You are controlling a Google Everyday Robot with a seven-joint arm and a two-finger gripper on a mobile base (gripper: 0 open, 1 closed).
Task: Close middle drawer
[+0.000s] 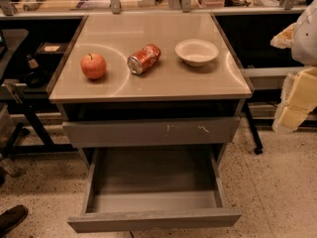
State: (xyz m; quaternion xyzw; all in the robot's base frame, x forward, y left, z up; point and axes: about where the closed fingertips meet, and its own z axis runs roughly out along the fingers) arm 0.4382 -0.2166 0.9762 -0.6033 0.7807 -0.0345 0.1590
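Pulled well out of the cabinet, the middle drawer is waiting to be shut; the approach is judged not yet made.

Its plain front panel is seen nearest the camera at the bottom of the view, with the empty grey box behind it, below the scratched drawer front. The gripper is held at the right edge of the view, off the cabinet's right side and well apart from the panel. Its jaws are apart. No contact is made, so reaching is taken as the step in hand. The gripper would next need to be lowered, brought before the panel's middle and pushed squarely inward, so that skewing is avoided. An apple, a can and a bowl on the surface are left out of that path.
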